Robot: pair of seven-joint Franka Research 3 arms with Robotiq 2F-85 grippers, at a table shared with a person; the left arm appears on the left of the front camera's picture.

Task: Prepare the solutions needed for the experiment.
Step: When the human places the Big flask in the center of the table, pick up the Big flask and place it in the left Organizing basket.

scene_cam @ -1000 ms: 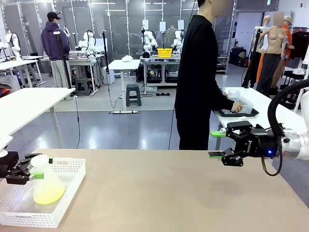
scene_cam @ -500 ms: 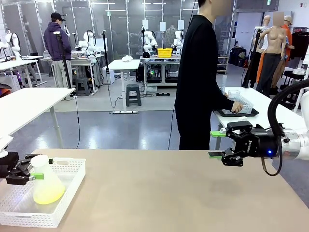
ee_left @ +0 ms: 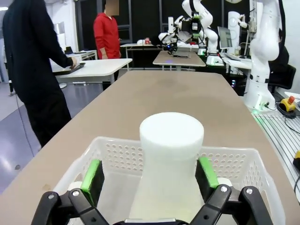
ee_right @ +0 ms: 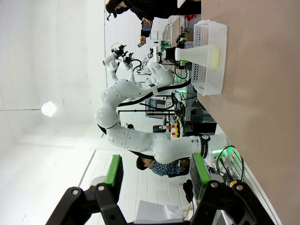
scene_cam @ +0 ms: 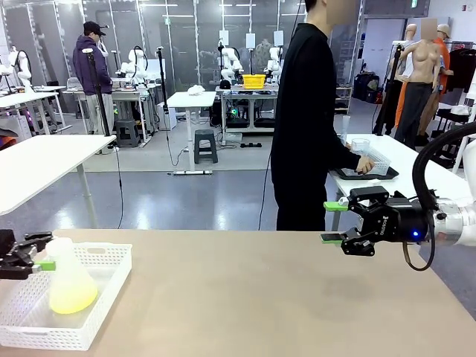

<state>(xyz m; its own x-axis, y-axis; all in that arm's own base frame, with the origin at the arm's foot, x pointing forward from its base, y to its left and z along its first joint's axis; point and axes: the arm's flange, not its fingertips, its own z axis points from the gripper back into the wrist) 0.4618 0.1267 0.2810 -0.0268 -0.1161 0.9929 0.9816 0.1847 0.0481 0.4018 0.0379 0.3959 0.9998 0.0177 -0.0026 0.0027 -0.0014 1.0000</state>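
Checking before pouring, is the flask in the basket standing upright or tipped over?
Upright: the conical flask stands on its base in the white basket, neck up between the open left gripper fingers.

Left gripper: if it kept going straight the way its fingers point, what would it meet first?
The frosted flask's neck: it stands between the open left gripper's green pads, inside the white basket. Depth is unclear, but contact looks close.

White perforated basket point(scene_cam: 104, 297) on tan table point(scene_cam: 260, 297)
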